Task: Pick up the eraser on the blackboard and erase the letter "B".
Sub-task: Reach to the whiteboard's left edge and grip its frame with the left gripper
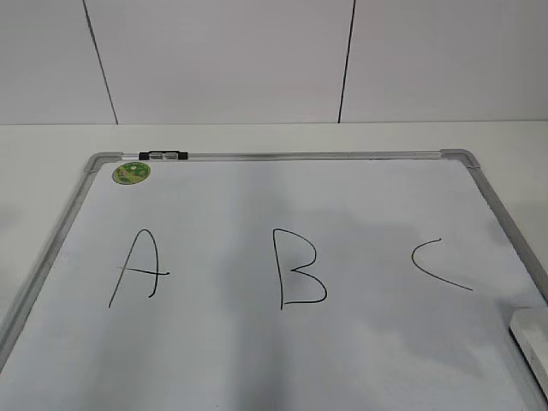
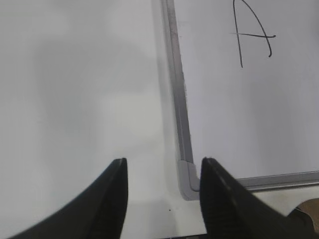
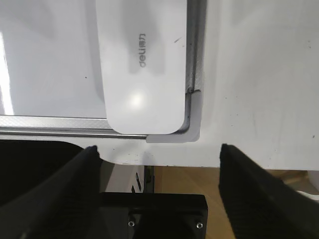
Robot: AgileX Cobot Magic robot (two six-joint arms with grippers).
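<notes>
The blackboard [image 1: 282, 155] is a white board with a grey metal frame, lying flat on the table. Black letters A [image 1: 137, 265], B [image 1: 298, 268] and C [image 1: 437, 264] are drawn on it. The white eraser [image 1: 533, 336] lies at the board's near right corner, cut off by the picture edge. In the right wrist view the eraser [image 3: 142, 64] lies flat just ahead of my open, empty right gripper [image 3: 158, 152]. My left gripper [image 2: 162, 167] is open and empty above the board's near left corner [image 2: 185, 174]. Neither gripper shows in the exterior view.
A round green sticker [image 1: 131, 173] and a small black clip [image 1: 163, 156] sit at the board's far left corner. White table surrounds the board. The table's front edge [image 3: 169, 167] runs just below the board's corner in the right wrist view.
</notes>
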